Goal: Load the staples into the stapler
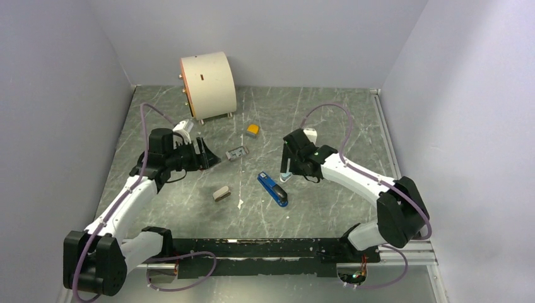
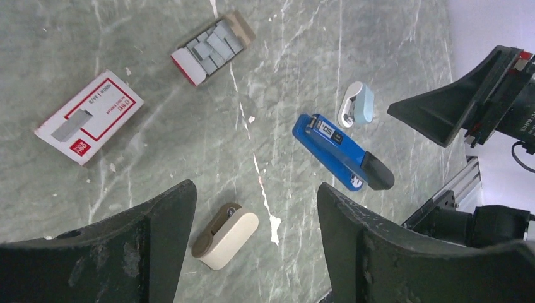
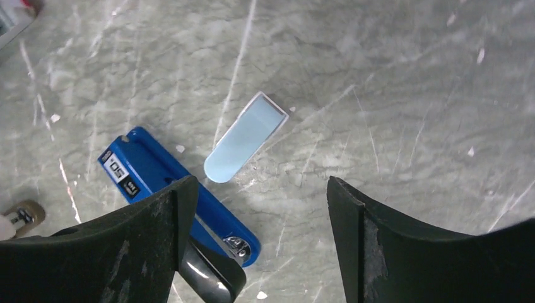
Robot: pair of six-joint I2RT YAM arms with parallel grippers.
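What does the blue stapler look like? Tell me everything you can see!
The stapler is slim and long, bright blue, plastic by the look, with a black end and a small white label on top. A shiny metal bit shows near the black end. It looks closed and lies flat on the grey marbled table. Nothing grips it. A pale-blue block lies close by, apparently not touching.

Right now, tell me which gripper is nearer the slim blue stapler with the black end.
Right. The right gripper hovers open just above and beside the blue stapler; the left gripper, also open, is farther off on its left.
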